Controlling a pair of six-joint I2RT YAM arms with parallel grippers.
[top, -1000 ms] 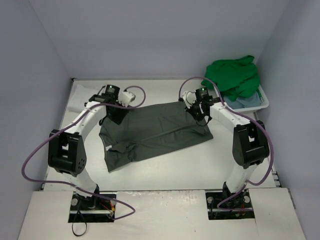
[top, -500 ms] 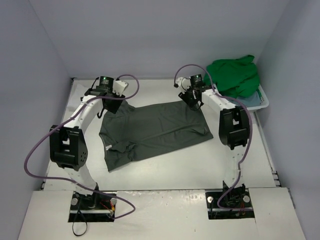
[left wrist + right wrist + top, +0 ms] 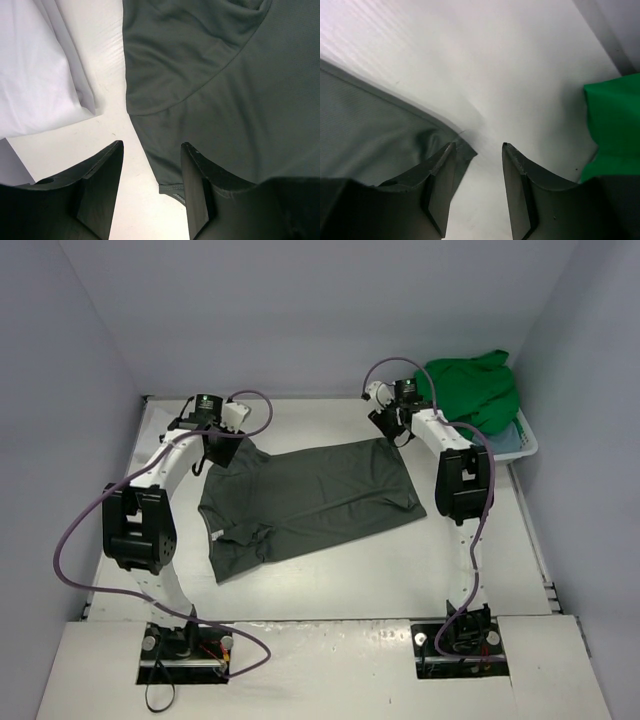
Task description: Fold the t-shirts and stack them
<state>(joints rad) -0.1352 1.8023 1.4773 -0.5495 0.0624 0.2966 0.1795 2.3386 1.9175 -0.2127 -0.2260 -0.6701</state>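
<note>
Although both end effectors stand spread and empty, each sits at a far corner of the dark grey-olive t-shirt. Left end effector: jaws apart above the surface, with the shirt's hem corner below the gap, close to one finger, and nothing pinched. Right end effector: jaws apart, the shirt's far right corner just beside one finger, not gripped. The shirt lies opened out between the two arms, with cloth bunched at its near left. This layout is judged to be the flattening that prepares a fold, with no fold yet made. At far right, a bright green t-shirt is heaped over a light blue t-shirt in the white basket, apparently awaiting their turn. No brand, label or writing is legible in any view.
</note>
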